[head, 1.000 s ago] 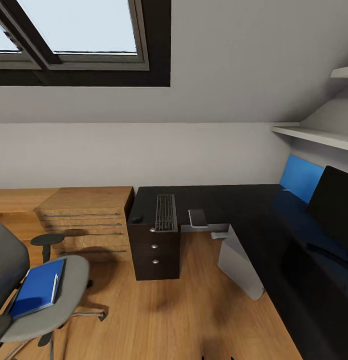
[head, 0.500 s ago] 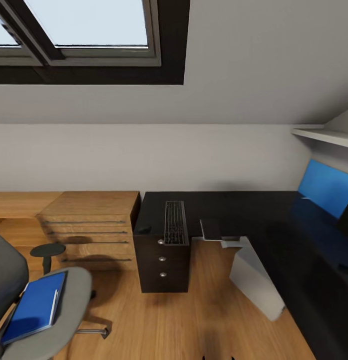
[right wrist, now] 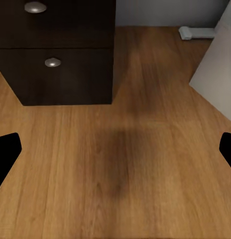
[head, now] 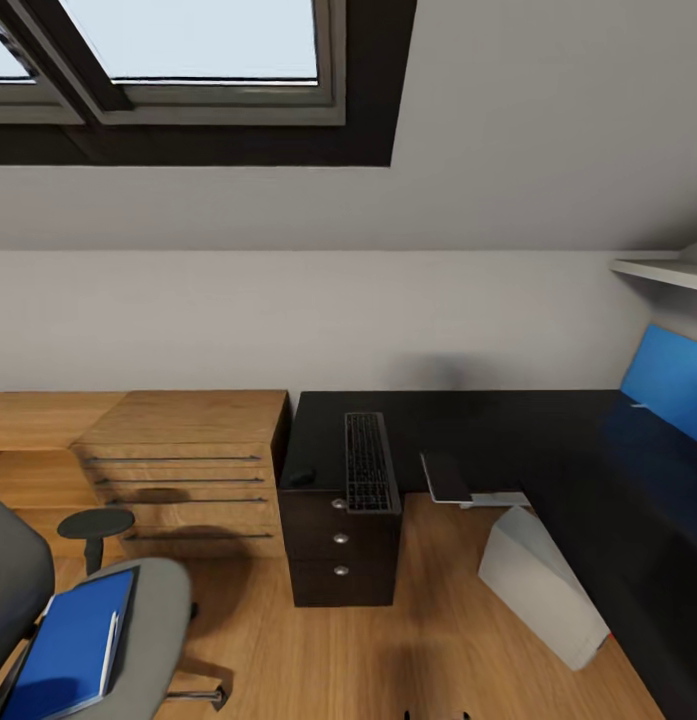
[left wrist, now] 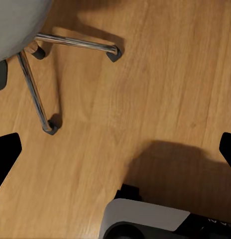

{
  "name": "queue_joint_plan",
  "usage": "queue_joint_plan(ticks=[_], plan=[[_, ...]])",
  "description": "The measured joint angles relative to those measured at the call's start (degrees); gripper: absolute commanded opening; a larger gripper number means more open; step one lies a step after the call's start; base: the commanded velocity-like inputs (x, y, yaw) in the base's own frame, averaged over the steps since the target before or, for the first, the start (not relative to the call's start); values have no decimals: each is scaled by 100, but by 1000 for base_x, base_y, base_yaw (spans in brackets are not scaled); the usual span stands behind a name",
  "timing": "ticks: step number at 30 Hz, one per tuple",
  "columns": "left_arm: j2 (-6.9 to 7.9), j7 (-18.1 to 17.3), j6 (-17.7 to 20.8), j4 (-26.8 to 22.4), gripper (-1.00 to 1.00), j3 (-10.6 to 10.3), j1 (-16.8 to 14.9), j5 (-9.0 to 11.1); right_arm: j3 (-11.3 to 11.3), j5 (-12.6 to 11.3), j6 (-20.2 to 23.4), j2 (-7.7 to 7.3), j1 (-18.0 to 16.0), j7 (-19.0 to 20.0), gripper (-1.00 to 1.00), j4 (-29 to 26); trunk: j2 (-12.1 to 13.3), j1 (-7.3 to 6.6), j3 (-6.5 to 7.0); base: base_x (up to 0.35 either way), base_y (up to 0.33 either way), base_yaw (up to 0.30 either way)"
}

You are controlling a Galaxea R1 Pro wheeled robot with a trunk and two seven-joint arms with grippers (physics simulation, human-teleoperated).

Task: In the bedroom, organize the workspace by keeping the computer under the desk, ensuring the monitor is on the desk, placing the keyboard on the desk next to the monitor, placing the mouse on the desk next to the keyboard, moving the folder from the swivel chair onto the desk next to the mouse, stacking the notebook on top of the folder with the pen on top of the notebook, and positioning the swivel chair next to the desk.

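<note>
Desk [head: 508, 425]: keyboard [head: 369, 462] long axis toward wall; left hand [left wrist: 115, 149], right hand [right wrist: 115, 149] spread.

The head camera is looking from standing height, forward and down, across the wood floor [head: 408, 640] toward the far wall, taking in the skylight [head: 188, 70] at the top and the desk [head: 468, 430] at mid distance; the swivel chair [head: 118, 640] is sitting close at its lower left corner. The left wrist camera is pointing almost straight down at the floor from nearby, catching the chair's chrome legs [left wrist: 70, 45] and casters. The right wrist camera is facing down and forward, low and close, at the floor in front of the desk's black drawers [right wrist: 56, 55]. Head and right wrist views are sharing the drawers [head: 340, 545] and the white pedestal leg [head: 543, 585]; head and left wrist views are sharing the chair base.
</note>
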Motion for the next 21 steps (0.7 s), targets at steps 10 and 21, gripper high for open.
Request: queue_joint_plan(ticks=[10,21], plan=[[-162,13,-321,-767,100,-4,2,-13,-44,-47,101,-21,0,-13,100,-566,-159,88,-71,1,0,0],[-189,1000,2218,-3917,100,4,-2,31,-174,-1932,2971,-87,-16,90,100,-3706,-601,330,-267,0,0,0]])
